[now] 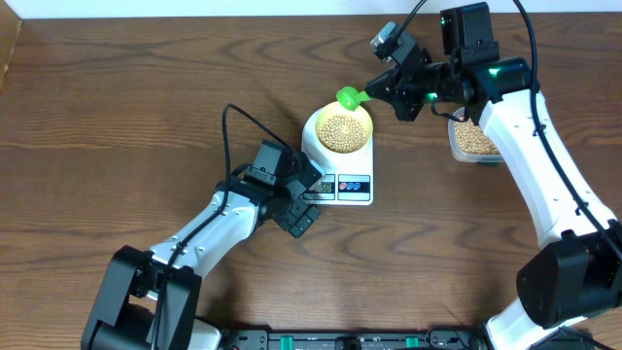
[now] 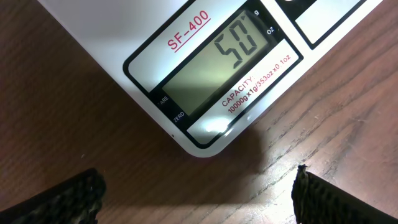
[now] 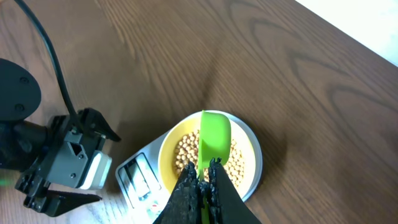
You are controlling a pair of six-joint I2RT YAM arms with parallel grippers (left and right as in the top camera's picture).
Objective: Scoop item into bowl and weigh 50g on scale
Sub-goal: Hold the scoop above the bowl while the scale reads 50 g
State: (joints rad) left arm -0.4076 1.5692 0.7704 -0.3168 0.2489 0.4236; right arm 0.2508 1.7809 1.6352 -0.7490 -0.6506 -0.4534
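Observation:
The pale yellow bowl [image 1: 340, 130] sits on the white scale [image 1: 364, 191] and holds tan beans [image 1: 339, 129]. The scale's display [image 2: 214, 59] reads 50 in the left wrist view. My right gripper [image 1: 381, 94] is shut on the handle of a green scoop [image 1: 349, 97], held over the bowl's far rim; in the right wrist view the scoop [image 3: 214, 138] hangs above the bowl [image 3: 168, 146] and its beans [image 3: 185, 154]. My left gripper [image 1: 309, 206] is open and empty, low at the scale's front left corner, its fingers [image 2: 199, 198] spread over bare table.
A clear plastic container [image 1: 473, 142] of beans stands at the right, partly under my right arm. The wooden table [image 1: 117, 117] extends to the left and front. The left arm's cable loops beside the scale.

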